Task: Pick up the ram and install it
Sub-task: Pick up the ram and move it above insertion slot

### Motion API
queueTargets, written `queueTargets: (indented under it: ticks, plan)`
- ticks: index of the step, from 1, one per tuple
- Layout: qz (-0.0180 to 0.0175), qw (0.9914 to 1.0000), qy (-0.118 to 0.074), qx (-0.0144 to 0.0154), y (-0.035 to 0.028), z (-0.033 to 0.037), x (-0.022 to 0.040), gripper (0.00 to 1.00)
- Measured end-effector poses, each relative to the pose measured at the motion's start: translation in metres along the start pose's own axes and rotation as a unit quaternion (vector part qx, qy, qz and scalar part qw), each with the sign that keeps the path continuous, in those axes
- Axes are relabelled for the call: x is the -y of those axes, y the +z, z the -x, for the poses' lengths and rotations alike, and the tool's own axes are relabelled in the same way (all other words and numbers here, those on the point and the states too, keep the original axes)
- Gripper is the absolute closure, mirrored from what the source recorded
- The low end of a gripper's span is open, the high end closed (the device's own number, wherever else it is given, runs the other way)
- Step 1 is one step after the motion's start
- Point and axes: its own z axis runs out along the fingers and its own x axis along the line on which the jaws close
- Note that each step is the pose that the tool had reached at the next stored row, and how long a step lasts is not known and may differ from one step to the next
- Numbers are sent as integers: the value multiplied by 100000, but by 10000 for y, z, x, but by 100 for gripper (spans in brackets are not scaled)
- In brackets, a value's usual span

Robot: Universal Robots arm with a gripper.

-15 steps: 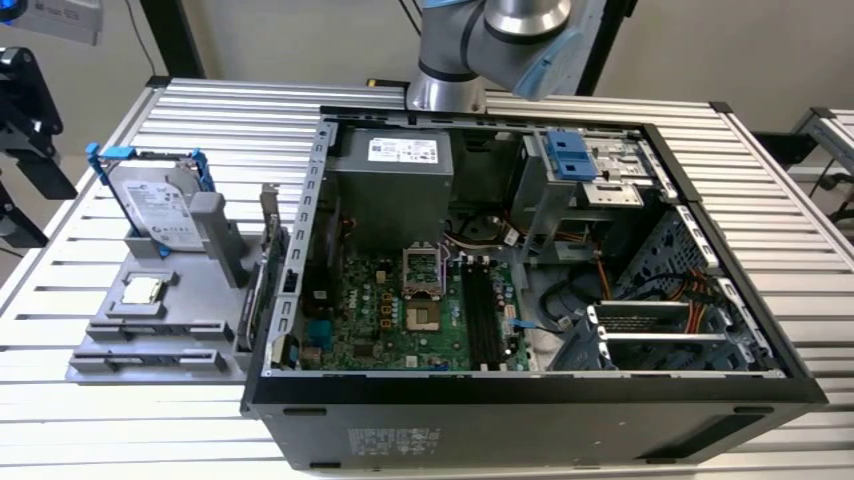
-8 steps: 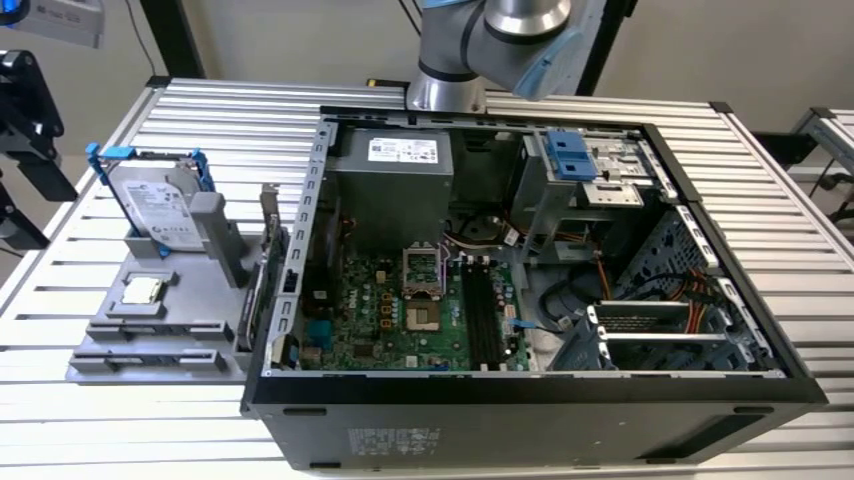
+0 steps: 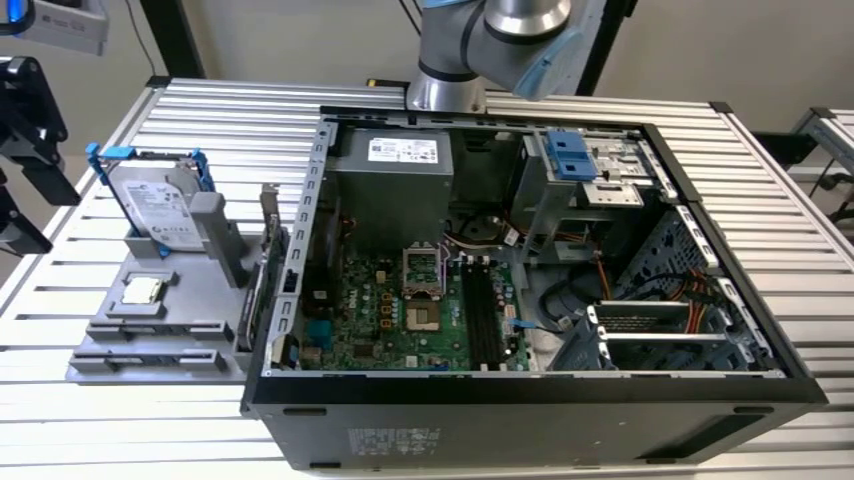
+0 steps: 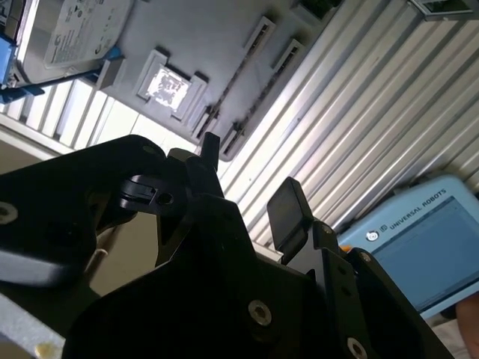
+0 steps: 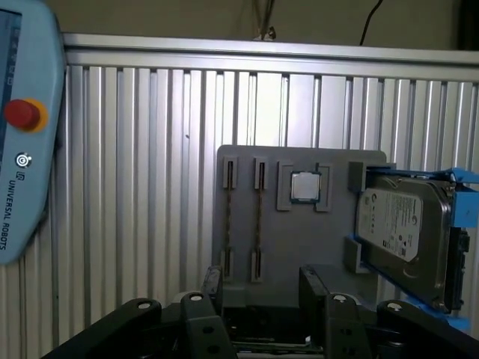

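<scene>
The exterior view's upper edge cuts off the arm point(image 3: 507, 30). In the first wrist view the hard drive point(image 5: 404, 239) runs past the frame (so does the blue pendant point(image 5: 22, 127)); the ram point(image 5: 258, 221), edge-on, shows as two thin strips.

Exterior view sat high, looking steeply down on the open computer case point(image 3: 534, 390), with the gray holder point(image 3: 207, 300) at the exterior view's left. Both wrist views looked past the gripper point(image 5: 262, 280) point(image 4: 251, 176) from well off at that holder point(image 5: 299, 239) point(image 4: 202, 30) and its hard drive point(image 5: 397, 232) point(image 4: 82, 26). First was square-on, second oblique.
</scene>
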Motion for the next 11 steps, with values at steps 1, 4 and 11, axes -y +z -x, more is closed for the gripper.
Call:
queueTargets:
  ticks: [1, 4, 11]
  plan:
    - [0, 100000, 29, -11, 5, 0, 0, 0]
    - [-6, 100000, 88, -35, 20, 1, 0, 0]
    - [0, 100000, 120, -166, 59, 3, 0, 0]
